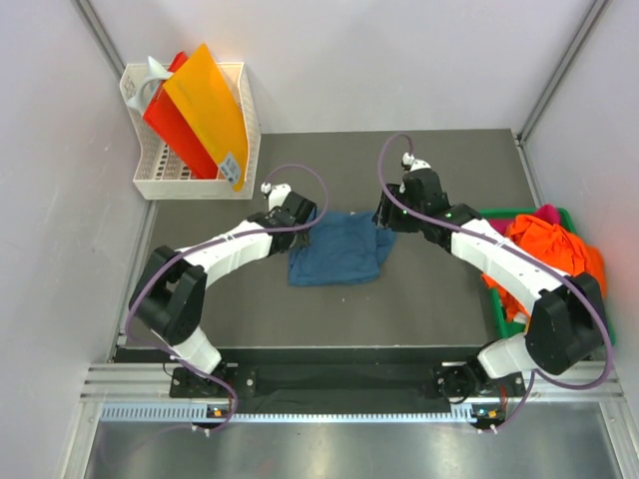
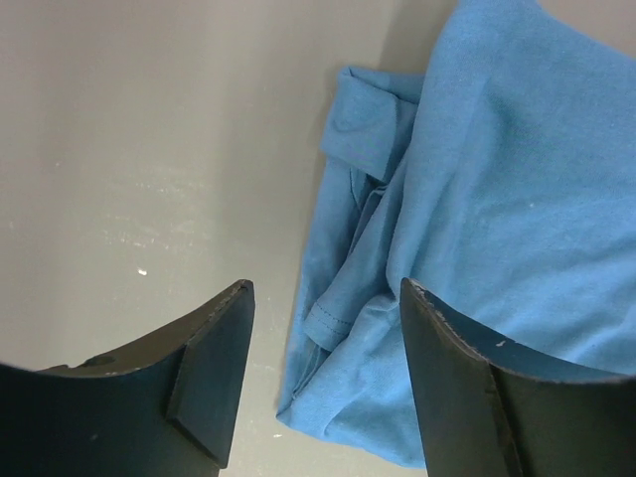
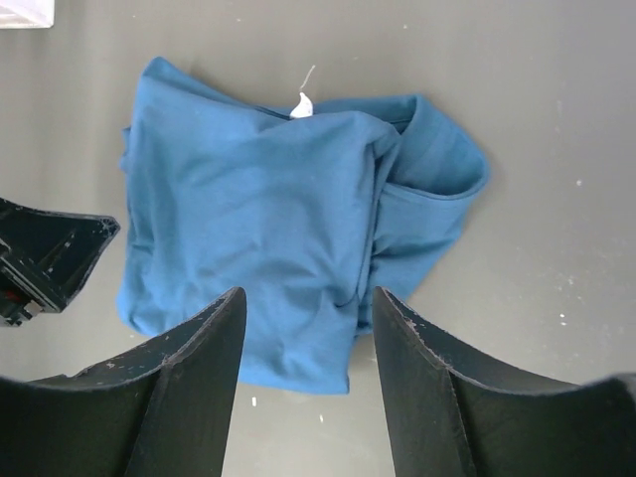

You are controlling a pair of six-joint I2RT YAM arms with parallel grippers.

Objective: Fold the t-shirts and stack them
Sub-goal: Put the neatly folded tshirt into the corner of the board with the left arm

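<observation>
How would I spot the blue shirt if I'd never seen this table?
Find the dark table and look at its middle. A roughly folded shirt lies there. It is the only blue one; the orange shirts are heaped in the green tray at the right.

A robotics lab cell is indicated: a dark table point(image 1: 429, 299) is enclosed by plain grey panels point(image 1: 399, 60) beyond the jaws, and a cabled left arm point(image 1: 230, 247) and right arm point(image 1: 499, 261) are bolted to an aluminium rail point(image 1: 130, 381) well behind them. A white basket point(image 1: 160, 188) stands beyond the jaws of the left gripper point(image 1: 308, 218).
</observation>
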